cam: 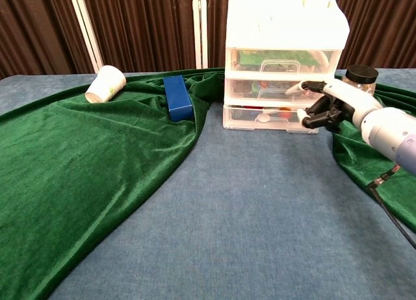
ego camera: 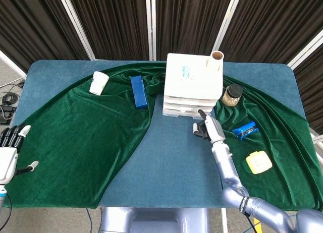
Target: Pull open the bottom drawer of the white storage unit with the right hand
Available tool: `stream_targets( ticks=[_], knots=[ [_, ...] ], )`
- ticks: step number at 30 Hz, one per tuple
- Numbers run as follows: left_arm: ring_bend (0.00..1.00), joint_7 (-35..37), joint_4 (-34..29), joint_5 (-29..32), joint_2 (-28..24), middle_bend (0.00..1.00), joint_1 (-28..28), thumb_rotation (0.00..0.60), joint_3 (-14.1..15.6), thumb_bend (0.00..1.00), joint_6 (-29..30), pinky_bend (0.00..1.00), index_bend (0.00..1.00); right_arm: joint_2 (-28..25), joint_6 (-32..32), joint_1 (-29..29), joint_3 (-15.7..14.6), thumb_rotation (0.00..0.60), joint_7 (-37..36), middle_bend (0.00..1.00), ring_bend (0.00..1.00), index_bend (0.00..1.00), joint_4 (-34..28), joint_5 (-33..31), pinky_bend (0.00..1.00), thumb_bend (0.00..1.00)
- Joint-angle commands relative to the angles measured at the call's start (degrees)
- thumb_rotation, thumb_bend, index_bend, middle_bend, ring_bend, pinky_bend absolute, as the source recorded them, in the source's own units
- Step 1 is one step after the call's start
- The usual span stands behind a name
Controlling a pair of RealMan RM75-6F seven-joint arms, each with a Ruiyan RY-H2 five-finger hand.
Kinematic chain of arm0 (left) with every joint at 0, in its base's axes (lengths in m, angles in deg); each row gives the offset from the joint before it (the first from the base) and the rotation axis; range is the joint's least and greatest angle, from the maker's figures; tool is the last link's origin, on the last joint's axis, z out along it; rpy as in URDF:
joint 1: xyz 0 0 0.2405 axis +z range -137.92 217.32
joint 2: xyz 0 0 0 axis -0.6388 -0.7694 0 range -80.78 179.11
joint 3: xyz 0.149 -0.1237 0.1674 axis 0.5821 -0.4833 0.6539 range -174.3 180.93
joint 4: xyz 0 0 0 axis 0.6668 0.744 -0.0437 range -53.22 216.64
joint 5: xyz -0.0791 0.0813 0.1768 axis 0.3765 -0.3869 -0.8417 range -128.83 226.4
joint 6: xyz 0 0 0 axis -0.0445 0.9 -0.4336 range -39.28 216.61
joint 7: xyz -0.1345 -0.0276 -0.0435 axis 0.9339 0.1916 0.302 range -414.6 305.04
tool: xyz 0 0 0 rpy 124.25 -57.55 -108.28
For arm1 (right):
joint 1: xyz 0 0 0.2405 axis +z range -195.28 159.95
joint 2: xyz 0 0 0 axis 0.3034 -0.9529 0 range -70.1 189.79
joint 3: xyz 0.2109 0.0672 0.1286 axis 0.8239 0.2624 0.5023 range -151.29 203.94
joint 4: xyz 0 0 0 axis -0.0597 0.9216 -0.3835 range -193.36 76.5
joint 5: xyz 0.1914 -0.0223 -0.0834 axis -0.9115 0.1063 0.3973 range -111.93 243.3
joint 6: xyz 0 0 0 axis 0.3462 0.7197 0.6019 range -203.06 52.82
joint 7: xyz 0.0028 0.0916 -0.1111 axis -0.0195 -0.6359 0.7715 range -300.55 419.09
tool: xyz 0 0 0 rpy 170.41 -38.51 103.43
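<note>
**Right hand at the bottom drawer front**

A blue tabletop is filling most of the head view, with a green velvet cloth draping over its left and right portions and leaving a bare blue strip running down the centre. Dark curtains with white frame bars are closing off the upper part of the frame.

The white storage unit is standing at upper centre, its bottom drawer sitting slightly open. The right hand is hovering at the right end of the drawer front, fingers curled inward and holding nothing; contact with the drawer cannot be confirmed. The left hand is resting at the lower left edge, fingers spread and empty.

The bare strip below the unit is lying unobstructed. A paper cup and a blue box are lying to the unit's left; a lidded jar is standing just right of it.
</note>
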Motion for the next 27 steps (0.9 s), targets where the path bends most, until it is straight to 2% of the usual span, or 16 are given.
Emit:
stream_targets(
  ticks=[1,8,27],
  knots=[
    [0.0,0.0,0.0,0.0,0.0,0.0,0.0,0.6,0.0,0.08,0.0,0.0,0.0,0.4,4.1,1.4,-1.9,0.6,8.8,0.93,0.95,0.27,1.2,-4.3,0.9,0.54],
    [0.0,0.1,0.0,0.1,-0.1,0.0,-0.1,0.6,0.0,0.08,-0.2,0.0,0.0,0.9,5.0,2.6,-2.9,0.6,13.1,0.93,0.95,0.28,1.8,-7.4,0.9,0.54],
    [0.0,0.1,0.0,0.1,-0.1,0.0,-0.1,0.6,0.1,0.08,-0.3,0.0,0.0,1.7,3.9,5.0,-4.2,0.6,11.9,0.93,0.95,0.29,3.6,-9.9,0.9,0.54]
  ],
)
